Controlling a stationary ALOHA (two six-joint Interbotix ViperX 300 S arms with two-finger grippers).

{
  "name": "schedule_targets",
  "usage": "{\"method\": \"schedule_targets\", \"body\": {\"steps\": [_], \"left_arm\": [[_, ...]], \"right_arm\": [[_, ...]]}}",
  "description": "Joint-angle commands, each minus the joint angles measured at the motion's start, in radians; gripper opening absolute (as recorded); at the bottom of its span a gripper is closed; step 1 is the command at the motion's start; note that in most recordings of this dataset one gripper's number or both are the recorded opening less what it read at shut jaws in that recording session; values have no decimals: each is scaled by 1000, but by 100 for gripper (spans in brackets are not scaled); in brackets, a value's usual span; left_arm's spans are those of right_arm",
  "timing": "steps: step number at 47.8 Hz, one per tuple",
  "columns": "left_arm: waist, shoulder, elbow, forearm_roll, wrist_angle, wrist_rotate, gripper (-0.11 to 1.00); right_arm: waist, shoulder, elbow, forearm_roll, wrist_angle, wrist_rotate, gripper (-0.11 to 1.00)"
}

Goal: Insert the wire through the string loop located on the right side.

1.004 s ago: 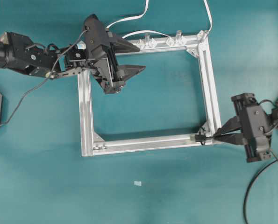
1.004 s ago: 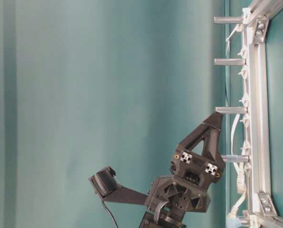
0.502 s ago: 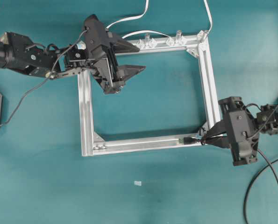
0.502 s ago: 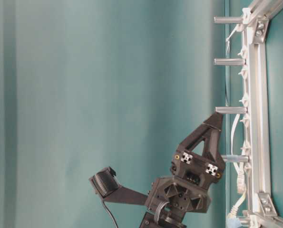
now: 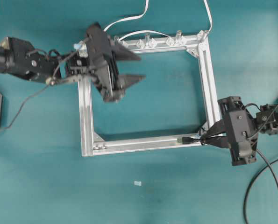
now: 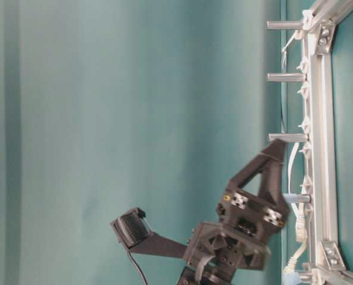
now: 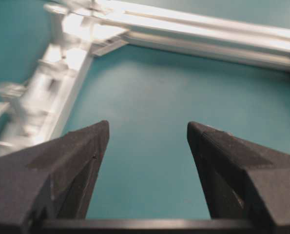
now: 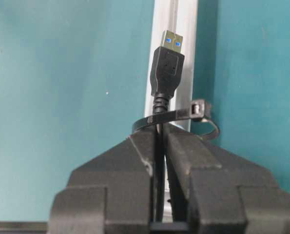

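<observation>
Over the upper left corner of the aluminium frame (image 5: pixel 85 116) hangs the left pincer (image 5: pixel 129 66), its jaws spread wide and holding nothing, the teal surface (image 5: pixel 153 196) bare between its fingers (image 7: pixel 71 161). Further right, at the frame's lower right corner, the right pincer (image 5: pixel 209 138) is clenched on the wire (image 8: pixel 157 146) just behind the plug (image 8: pixel 167 66). In the right wrist view the plug has passed through the string loop (image 8: pixel 183 117), which now rings the cable at the strain relief, right at the fingertips. I judge the wire light and limp along its length, stiff only at the plug, so a hold close behind the plug steers it best; the thin loop looks flimsy and could snag or tug. No brand, label or readable writing shows anywhere.
</observation>
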Motion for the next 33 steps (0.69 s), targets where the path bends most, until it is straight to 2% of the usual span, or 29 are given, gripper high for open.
{"method": "schedule_targets", "body": {"steps": [1, 5, 16, 26, 33], "left_arm": [[-38, -14, -15, -2, 17, -18, 72], [-74, -12, -17, -2, 43, -41, 72], [-156, -12, -20, -2, 77, -167, 72], [-233, -12, -20, -2, 109, -250, 72], [-264, -14, -20, -2, 120, -279, 72]], "right_arm": [[2, -5, -9, -2, -15, -2, 7], [2, -5, -9, -2, -15, -2, 7], [2, -6, -9, -3, -15, -2, 7], [2, -5, -5, -2, -15, -2, 7], [2, -5, 0, -2, -15, -2, 7]]}}
